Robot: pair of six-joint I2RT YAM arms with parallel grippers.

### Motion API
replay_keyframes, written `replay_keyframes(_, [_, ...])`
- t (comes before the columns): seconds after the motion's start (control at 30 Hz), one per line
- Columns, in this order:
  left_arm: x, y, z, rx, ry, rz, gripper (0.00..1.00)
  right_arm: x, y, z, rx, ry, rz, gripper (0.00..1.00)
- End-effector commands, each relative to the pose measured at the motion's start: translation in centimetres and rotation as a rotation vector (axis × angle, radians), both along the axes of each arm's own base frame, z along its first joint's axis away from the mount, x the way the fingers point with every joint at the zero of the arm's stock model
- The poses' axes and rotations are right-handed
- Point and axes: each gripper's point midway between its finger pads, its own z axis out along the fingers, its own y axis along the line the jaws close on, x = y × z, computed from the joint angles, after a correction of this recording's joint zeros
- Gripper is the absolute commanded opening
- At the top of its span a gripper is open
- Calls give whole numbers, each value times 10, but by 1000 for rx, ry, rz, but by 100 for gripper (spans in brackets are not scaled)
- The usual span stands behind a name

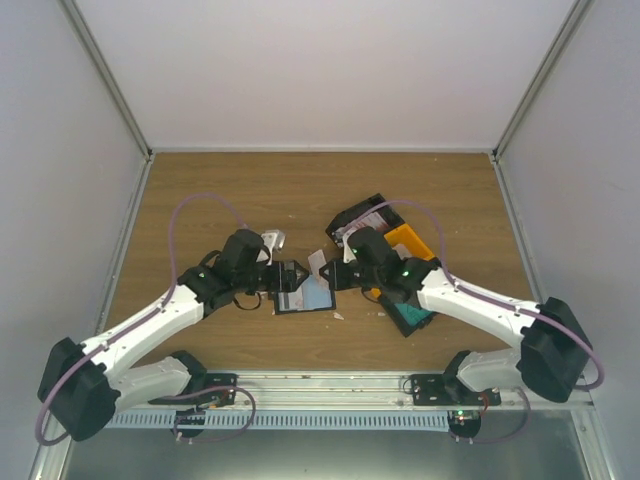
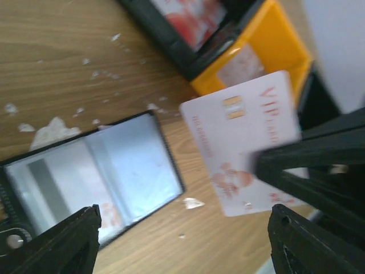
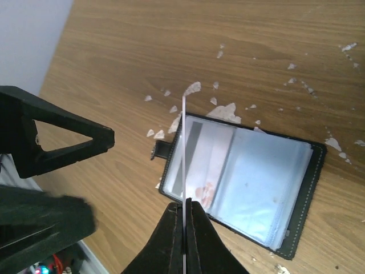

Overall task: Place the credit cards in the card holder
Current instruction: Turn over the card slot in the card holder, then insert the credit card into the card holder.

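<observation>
Black fingers of your left gripper (image 1: 293, 277) are spread wide apart, nothing between them. Right under it and a bit ahead, the card holder (image 2: 114, 165) lies flat on the wooden table (image 1: 240, 190), folded open with its pale blue pockets facing up. Small white scraps (image 3: 225, 111) are scattered on the wood just past the holder's far edge.

Next over, a white and pink credit card (image 2: 239, 142) with red "VIP" print hangs in the air above the holder's right side, just off your left gripper's right finger and not touching it. Your right gripper (image 3: 185, 204) has its jaws pinched together on that card's lower edge, so from its own camera you only see the card edge-on, standing up over the holder.

Behind the right gripper sit an orange tray (image 2: 279, 57) and a black tray (image 2: 165, 43), side by side
</observation>
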Motion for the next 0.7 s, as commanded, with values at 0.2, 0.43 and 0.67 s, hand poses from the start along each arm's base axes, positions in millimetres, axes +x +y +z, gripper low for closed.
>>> replay_keyframes(0.2, [-22,-14,68,-386,-78,-51,83,-22,19,70,389,-109,114,1])
replay_keyframes(0.43, [-29,-22,75,-508,-31,-84,66,-43,23,88,551,-93,216,0])
replay_keyframes(0.67, [-28,-22,86,-552,-76,-100,37,-54,20,90,621,-73,262,0])
